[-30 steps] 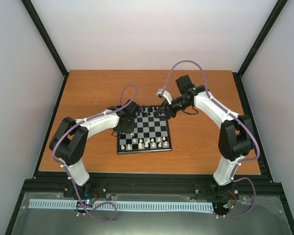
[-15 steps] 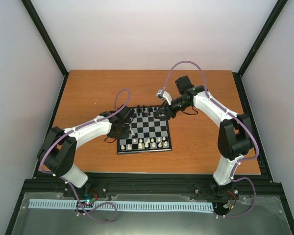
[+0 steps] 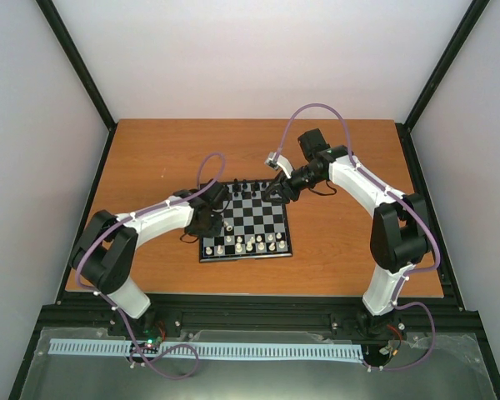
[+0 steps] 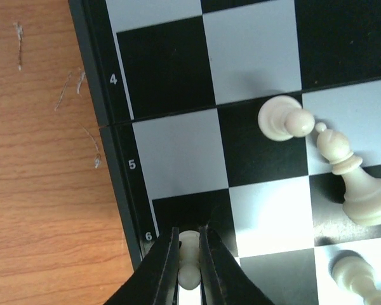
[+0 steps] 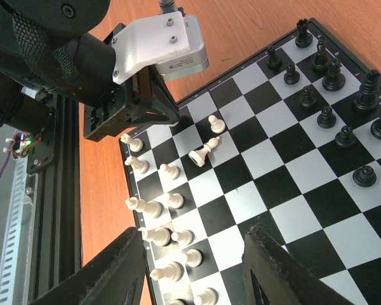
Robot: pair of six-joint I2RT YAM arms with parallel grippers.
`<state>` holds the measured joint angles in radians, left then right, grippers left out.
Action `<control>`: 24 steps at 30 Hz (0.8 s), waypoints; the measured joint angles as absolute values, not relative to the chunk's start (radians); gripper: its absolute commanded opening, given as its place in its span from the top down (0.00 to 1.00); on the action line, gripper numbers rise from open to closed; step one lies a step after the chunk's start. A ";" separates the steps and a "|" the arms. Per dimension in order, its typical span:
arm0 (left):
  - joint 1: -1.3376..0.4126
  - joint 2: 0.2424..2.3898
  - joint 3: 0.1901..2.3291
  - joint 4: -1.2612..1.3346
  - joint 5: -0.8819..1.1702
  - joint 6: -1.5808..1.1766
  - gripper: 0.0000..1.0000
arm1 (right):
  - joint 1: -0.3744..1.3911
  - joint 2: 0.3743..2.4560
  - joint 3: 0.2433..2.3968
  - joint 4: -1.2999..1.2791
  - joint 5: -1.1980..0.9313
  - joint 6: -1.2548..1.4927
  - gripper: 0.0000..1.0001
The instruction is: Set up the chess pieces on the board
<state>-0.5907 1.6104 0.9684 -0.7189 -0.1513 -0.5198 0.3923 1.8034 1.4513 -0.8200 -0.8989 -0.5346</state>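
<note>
Left arm: the left gripper (image 4: 189,254) has its two black fingers (image 4: 165,267) pinched narrow on a small cream-white pawn (image 4: 189,265), which sits between the fingertips. The gripped pawn is at the left edge of the small square checkerboard (image 4: 171,152) of black and silver-white squares with a thin black rim, over the black square beside the rim numeral 6. Cannot tell whether its base touches the board.

Just inward of the left gripper, a second cream-white pawn (image 4: 280,117) stands upright. A cream-white bishop (image 4: 343,171) lies tipped over just beside it.

Right arm: the right gripper (image 5: 195,234) hangs above the board with its fingers apart and nothing between them. It is well apart from the left gripper.

Black pieces (image 5: 327,117) stand in the rows at the far side. Other cream-white pieces (image 5: 169,170) stand along the near side.

The board lies on an orange-brown wooden table (image 3: 150,167).
</note>
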 measured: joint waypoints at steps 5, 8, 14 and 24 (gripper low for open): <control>-0.591 1.624 0.976 -0.696 -0.163 -0.520 0.88 | 0.392 1.803 1.451 -0.821 -0.899 -0.535 0.58; -0.591 1.633 0.982 -0.685 -0.168 -0.520 0.87 | 0.393 1.804 1.451 -0.823 -0.899 -0.537 0.58; -0.591 1.645 0.991 -0.680 -0.169 -0.520 0.83 | 0.393 1.806 1.451 -0.827 -0.899 -0.540 0.57; -0.591 1.640 0.990 -0.682 -0.162 -0.522 0.88 | 0.393 1.822 1.451 -0.835 -0.899 -0.542 0.57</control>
<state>-0.5907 1.6402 0.9901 -0.6819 -0.1623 -0.5220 0.3927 1.8225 1.4513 -0.8352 -0.8993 -0.5419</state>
